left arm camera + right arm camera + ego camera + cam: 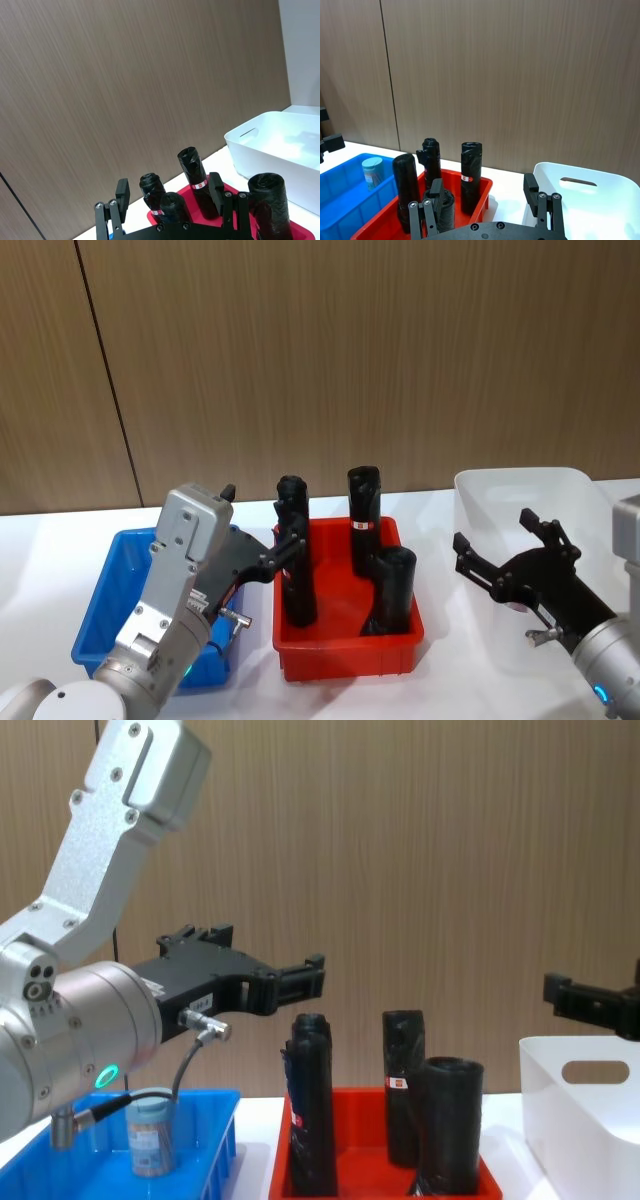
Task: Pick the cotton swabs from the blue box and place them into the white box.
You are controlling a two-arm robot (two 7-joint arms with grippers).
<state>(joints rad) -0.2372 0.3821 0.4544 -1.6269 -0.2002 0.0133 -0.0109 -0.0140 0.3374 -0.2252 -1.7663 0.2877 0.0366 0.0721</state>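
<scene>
A jar of cotton swabs [148, 1132] stands in the blue box [105, 612]. The left end effector [288, 532] is wide open, holding nothing, and hangs up high by the black rolls [296, 567] in the red tray [347, 652]. It could bump a roll and knock it over if it swings down carelessly. The right end effector [500, 545], open too, waits over the white box [520, 485].

One cotton swab jar [150, 1137], four black rolls [395, 590], three bins [345, 655]
</scene>
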